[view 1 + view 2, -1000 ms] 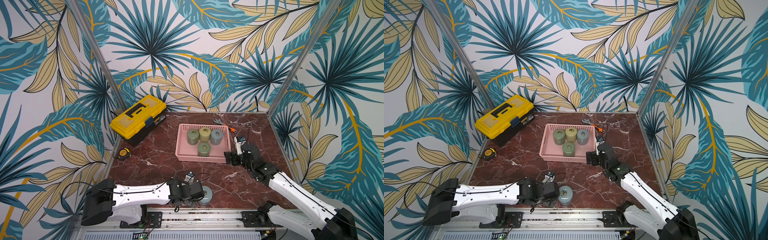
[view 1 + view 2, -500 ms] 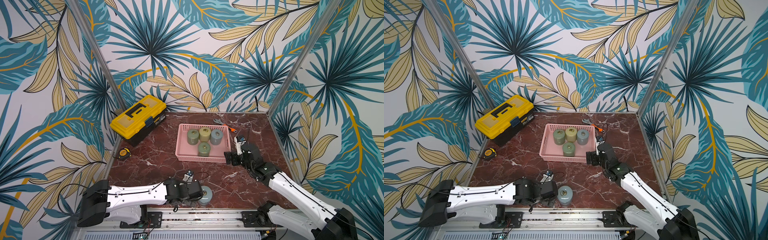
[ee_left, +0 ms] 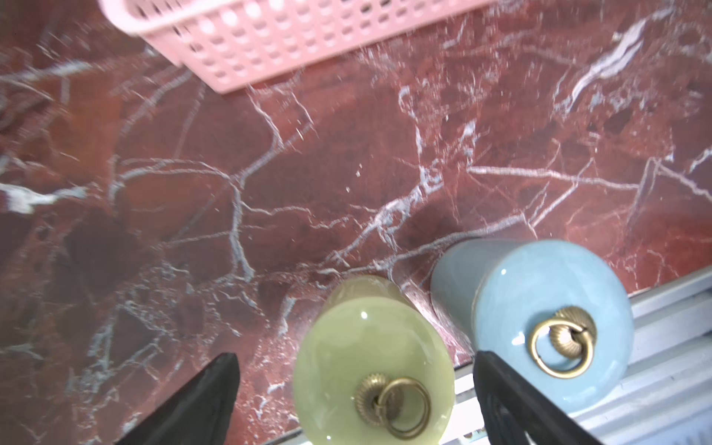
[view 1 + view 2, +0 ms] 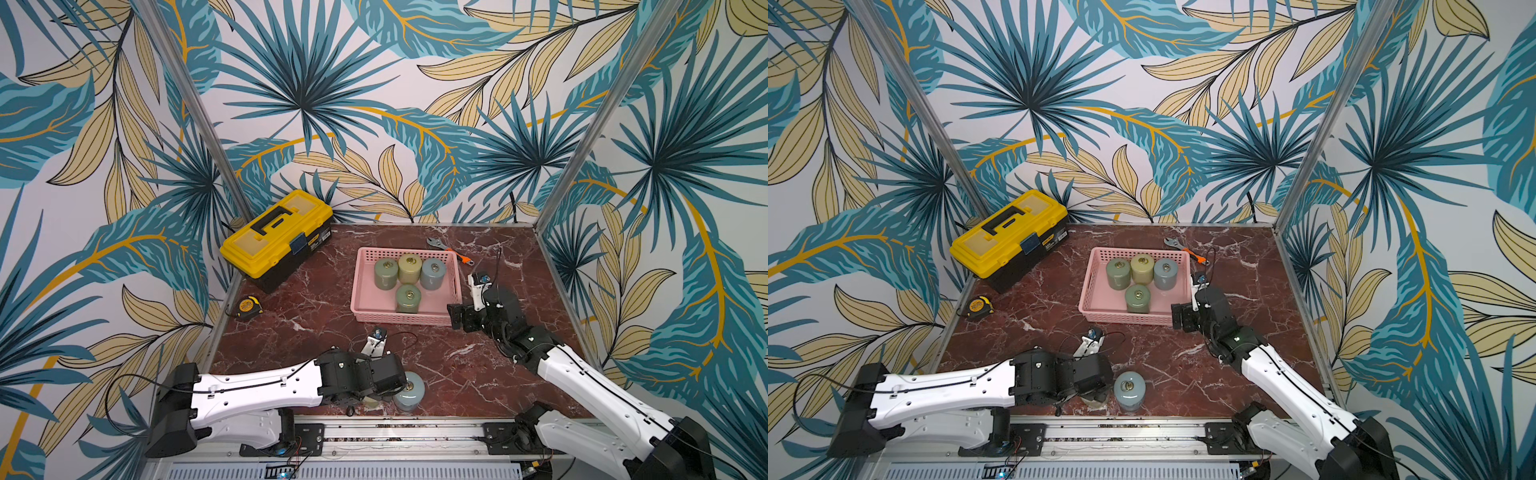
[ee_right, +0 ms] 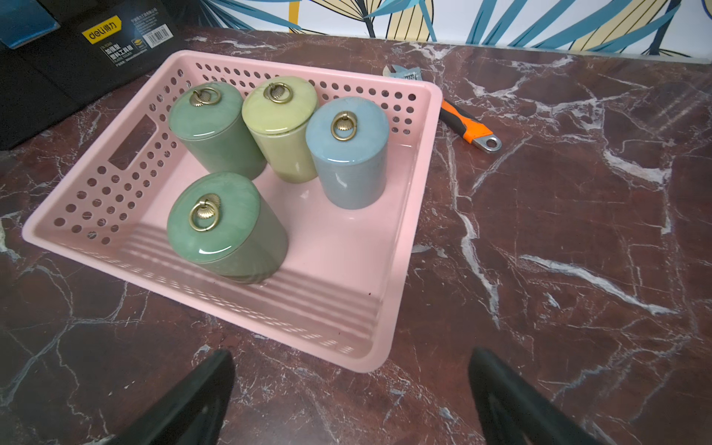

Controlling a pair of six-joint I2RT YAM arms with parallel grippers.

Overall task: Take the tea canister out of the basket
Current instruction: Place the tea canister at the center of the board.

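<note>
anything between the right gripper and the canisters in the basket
Only the basket, by its near wall. The right gripper, jaws open, sits outside the basket by its near corner, so it would likely have to go over the rim. Inside, nothing stands before the front green canister or the blue canister.

Plastic basket, glossy canisters

This is a staged robot test booth. Tropical leaf-print wall panels on aluminium posts enclose a red marble-patterned tabletop.
</note>
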